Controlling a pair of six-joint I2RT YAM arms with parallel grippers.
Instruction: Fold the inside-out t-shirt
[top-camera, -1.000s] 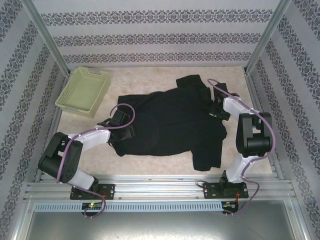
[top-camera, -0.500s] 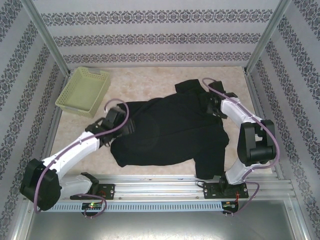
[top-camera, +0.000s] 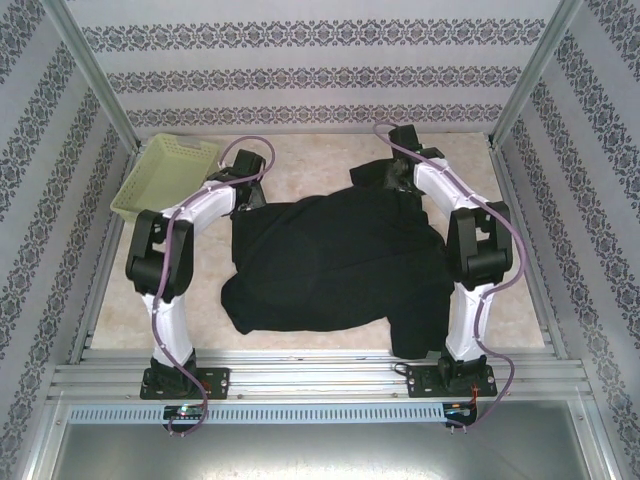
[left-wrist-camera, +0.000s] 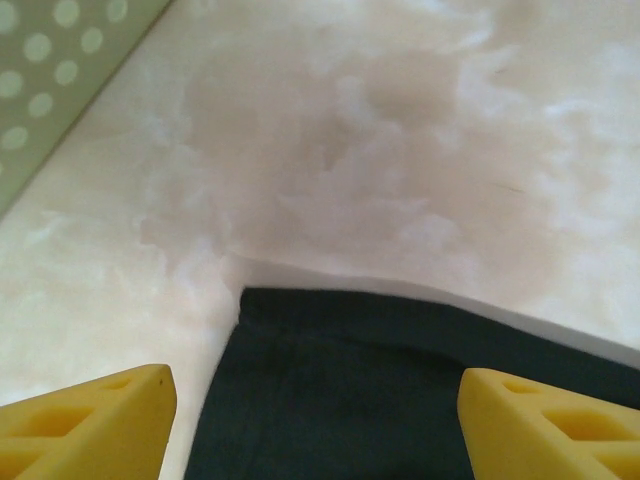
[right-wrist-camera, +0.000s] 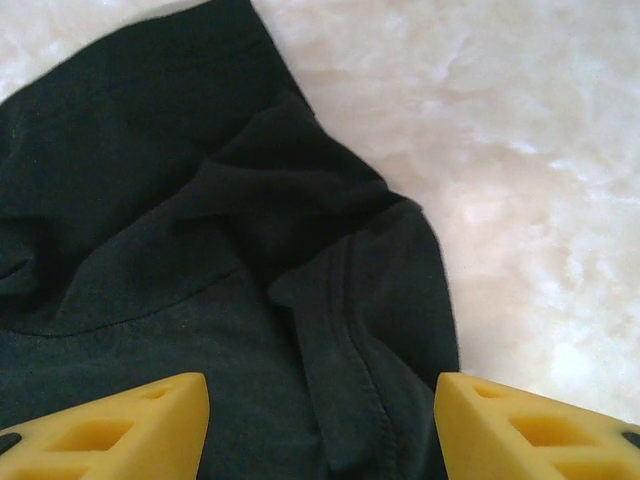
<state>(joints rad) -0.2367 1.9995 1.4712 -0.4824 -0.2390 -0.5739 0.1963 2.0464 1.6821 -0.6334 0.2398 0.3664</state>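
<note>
The inside-out t-shirt (top-camera: 335, 262) lies across the centre of the top view and is bunched at the upper right.

**Risk, as judged:**
- The right gripper (right-wrist-camera: 320, 425) has its jaws apart and empty over layered folds. It could pinch several layers and drag the heap.
- The left gripper (left-wrist-camera: 315, 430) is likewise spread and empty over a flat hem corner. It could slip off the thin edge.

**Materials:**
- Fabric: soft, matte black, seamed.
- Table (top-camera: 300, 165): pale, mottled.
- Basket (top-camera: 165, 182): rigid lattice, upper left.
</note>
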